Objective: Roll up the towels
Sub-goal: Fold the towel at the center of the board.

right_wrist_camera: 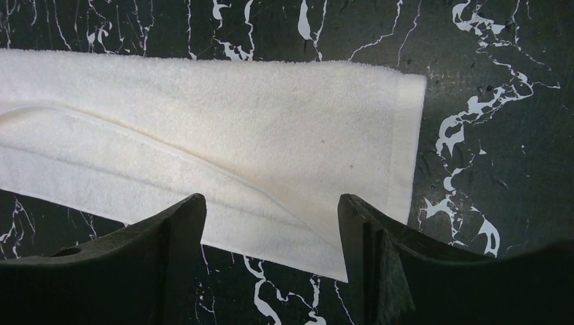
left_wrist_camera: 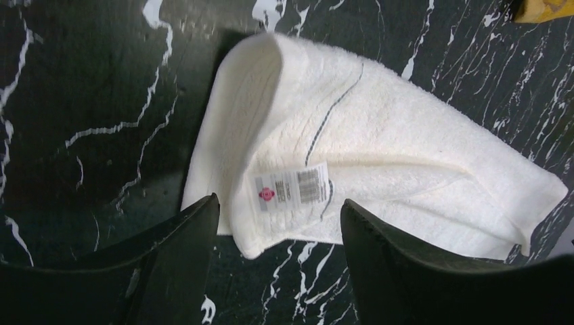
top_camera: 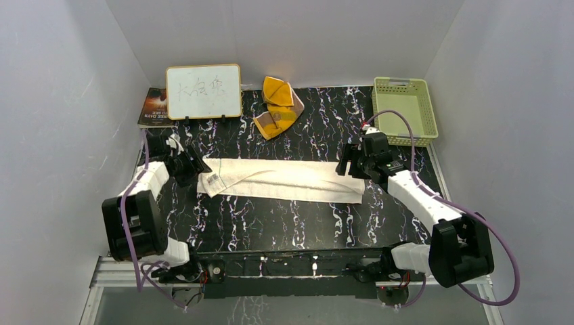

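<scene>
The cream-white towel (top_camera: 281, 179) lies folded into a long strip across the middle of the black marbled table. Its left end (left_wrist_camera: 379, 142) is a little rumpled and shows a sewn label (left_wrist_camera: 292, 187). Its right end (right_wrist_camera: 237, 115) lies flat with a hemmed edge. My left gripper (top_camera: 196, 166) (left_wrist_camera: 279, 200) hovers open at the left end, with nothing between its fingers. My right gripper (top_camera: 346, 166) (right_wrist_camera: 271, 197) hovers open over the right end. The orange-yellow towel (top_camera: 276, 107) sits crumpled at the back centre.
A white board with writing (top_camera: 203, 91) stands at the back left, with a book (top_camera: 152, 107) beside it. A pale green basket (top_camera: 404, 108) sits at the back right. White walls close in the table on three sides.
</scene>
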### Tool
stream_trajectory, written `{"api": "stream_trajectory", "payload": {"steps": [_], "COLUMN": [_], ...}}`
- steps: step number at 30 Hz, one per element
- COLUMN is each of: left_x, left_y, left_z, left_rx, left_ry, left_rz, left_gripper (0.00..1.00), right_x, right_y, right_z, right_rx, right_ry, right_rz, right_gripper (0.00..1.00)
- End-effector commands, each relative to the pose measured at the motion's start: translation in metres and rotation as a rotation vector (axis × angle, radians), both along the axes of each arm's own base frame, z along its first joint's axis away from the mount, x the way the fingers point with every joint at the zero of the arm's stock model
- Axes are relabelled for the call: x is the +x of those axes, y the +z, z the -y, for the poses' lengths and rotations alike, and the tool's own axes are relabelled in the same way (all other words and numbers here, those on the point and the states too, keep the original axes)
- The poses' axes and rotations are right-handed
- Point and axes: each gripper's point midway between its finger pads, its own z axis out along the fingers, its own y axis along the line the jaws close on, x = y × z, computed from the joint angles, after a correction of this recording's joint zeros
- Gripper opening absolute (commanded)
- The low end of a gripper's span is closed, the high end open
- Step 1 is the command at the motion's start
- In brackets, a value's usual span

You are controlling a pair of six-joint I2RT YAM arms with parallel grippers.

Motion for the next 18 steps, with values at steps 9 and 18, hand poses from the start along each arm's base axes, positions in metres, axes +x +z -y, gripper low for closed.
{"api": "stream_trajectory", "payload": {"steps": [9, 18], "left_x": [0.054, 0.071], "left_y": [-0.002, -0.005], "left_z": [-0.016, 0.001], "left_rx": [0.089, -0.018], "left_ry": [-0.155, -0.223], "left_rz": [0.111, 0.159], "left_gripper": [0.57, 0.42], "right_x": [0.007, 0.006], "right_y": [0.0, -0.007], "right_z": [-0.012, -0.013], "right_rx": [0.012, 0.008], "right_ry": [0.083, 0.098], "right_rz": [0.036, 0.021], "right_gripper": [0.7, 0.7]}}
